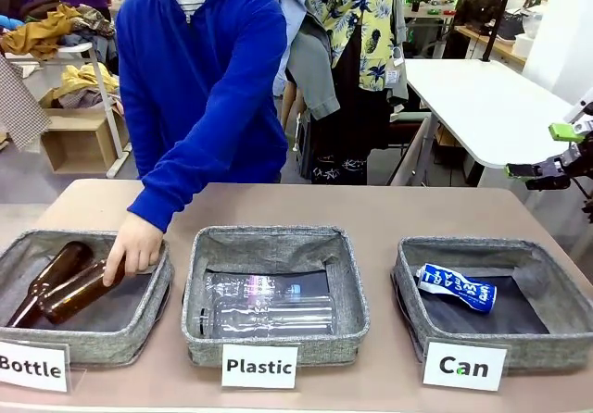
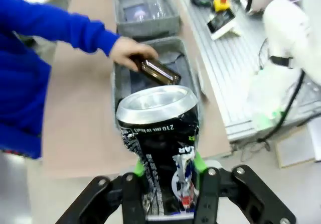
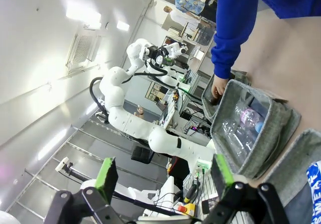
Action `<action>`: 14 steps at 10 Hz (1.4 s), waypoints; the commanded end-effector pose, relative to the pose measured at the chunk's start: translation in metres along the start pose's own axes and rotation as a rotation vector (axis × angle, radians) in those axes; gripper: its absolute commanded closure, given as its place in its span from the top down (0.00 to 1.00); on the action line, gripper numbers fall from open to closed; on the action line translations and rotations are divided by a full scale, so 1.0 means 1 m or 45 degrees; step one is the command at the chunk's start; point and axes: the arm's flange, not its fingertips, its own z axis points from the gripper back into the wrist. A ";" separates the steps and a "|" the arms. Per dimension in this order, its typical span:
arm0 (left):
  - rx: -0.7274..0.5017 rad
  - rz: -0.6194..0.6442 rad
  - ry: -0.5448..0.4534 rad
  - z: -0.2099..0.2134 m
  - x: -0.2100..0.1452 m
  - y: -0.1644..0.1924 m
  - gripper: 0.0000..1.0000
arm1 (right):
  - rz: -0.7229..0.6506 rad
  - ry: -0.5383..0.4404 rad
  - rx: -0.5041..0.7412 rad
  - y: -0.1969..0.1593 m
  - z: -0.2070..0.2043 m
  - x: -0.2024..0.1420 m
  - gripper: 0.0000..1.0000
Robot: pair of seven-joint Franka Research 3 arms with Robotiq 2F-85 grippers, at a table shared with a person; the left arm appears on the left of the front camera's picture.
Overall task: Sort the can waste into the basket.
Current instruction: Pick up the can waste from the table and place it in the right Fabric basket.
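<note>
The left gripper [image 2: 168, 186] has its green-padded fingers [image 2: 139, 168] clamped on the dark black metal drink can with colourful print and a silver top [image 2: 159, 133], held upright in the lower middle of the left wrist frame, high above the grey fabric basket holding brown glass bottles [image 2: 188, 63]. The step in hand looks like carrying this can to the shallow grey fabric basket behind the white "Can" card [image 1: 556, 339], at the lower right of the front frame, where the dented blue-and-white can [image 1: 456, 287] already lies. The next move calls for a long crossing over the bench [image 1: 371, 205]. The person's hand [image 1: 134, 244] on a brown bottle [image 1: 79, 291] sits beneath the start of that path; the right gripper [image 3: 163, 176], fingers spread wide and empty, hangs near the far end
</note>
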 end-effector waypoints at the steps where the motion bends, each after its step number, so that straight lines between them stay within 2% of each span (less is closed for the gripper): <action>1: 0.104 -0.006 -0.107 0.022 -0.016 -0.004 0.33 | 0.020 0.012 0.003 0.003 0.000 -0.002 1.00; 5: 0.081 0.000 -0.142 0.006 -0.014 0.001 0.33 | 0.020 0.012 0.003 0.003 0.000 -0.002 1.00; 6: 0.004 -0.017 -0.152 -0.005 -0.007 0.008 0.33 | 0.020 0.012 0.003 0.003 0.000 -0.002 1.00; 8: -0.094 0.027 -0.110 -0.054 0.038 0.026 0.33 | 0.020 0.012 0.003 0.003 0.000 -0.002 1.00; 9: -0.214 -0.070 -0.101 -0.088 0.071 0.030 0.33 | 0.020 0.012 0.003 0.003 0.000 -0.002 1.00; 11: -0.381 -0.056 -0.023 -0.159 0.125 0.022 0.33 | 0.020 0.012 0.003 0.003 0.000 -0.002 1.00; 13: -0.209 0.101 -0.166 -0.222 0.183 0.029 0.33 | 0.001 0.000 0.000 0.000 0.000 0.000 1.00; 14: -0.104 0.163 -0.279 -0.251 0.209 0.035 0.33 | 0.003 -0.004 -0.104 0.039 0.009 -0.008 1.00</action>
